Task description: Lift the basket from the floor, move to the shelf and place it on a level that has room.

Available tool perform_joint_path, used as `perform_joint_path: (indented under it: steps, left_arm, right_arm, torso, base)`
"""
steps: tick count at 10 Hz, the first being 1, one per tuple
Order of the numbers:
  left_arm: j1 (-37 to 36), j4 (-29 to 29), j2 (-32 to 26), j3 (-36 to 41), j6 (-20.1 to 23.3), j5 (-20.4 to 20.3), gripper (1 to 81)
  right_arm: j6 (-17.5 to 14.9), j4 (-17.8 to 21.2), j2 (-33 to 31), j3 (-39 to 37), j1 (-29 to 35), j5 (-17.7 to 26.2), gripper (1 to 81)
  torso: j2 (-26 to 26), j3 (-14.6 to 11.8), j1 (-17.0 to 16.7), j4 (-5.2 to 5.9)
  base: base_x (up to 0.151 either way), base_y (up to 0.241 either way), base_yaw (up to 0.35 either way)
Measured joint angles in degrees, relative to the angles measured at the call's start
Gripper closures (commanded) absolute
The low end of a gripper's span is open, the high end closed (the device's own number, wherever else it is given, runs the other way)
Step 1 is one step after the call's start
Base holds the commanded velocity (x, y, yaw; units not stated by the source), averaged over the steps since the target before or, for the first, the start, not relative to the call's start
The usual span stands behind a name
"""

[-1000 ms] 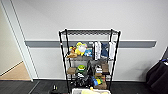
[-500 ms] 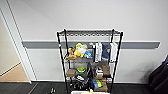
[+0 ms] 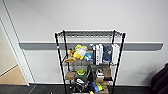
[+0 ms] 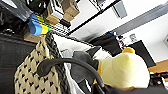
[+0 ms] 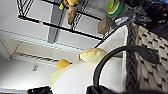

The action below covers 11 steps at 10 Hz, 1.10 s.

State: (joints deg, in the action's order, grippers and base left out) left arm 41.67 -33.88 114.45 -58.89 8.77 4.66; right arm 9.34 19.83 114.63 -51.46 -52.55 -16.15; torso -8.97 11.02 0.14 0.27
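The basket is cream with a checkered weave, a dark braided rim and a white lining. It shows close up in both wrist views, and a yellow plush toy lies inside it. My left gripper is shut on one black loop handle. My right gripper is shut on the other handle. The shelf, a black wire rack, stands straight ahead against the white wall. Its top level is bare. Dark carpet floor lies before it.
Plush toys and white books fill the second tier. Brown boxes and a green item sit lower. A doorway onto tan wooden flooring opens at left. A dark object stands at right.
The whole head picture has shifted: the rack shows slightly larger and closer than one second ago, so the camera has moved toward it.
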Motion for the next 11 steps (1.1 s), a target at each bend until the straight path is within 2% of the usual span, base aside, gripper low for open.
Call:
perform_joint_path:
  steps: [11]
  left_arm:
    - [0.1, 0.0, 0.6, 0.0, 0.2, -0.6, 81.1]
  right_arm:
    - [0.0, -0.2, 0.0, 0.0, 0.0, -0.4, 81.1]
  torso:
    - [0.0, 0.0, -0.1, 0.00]
  base:
    - [0.144, 0.000, 0.000]
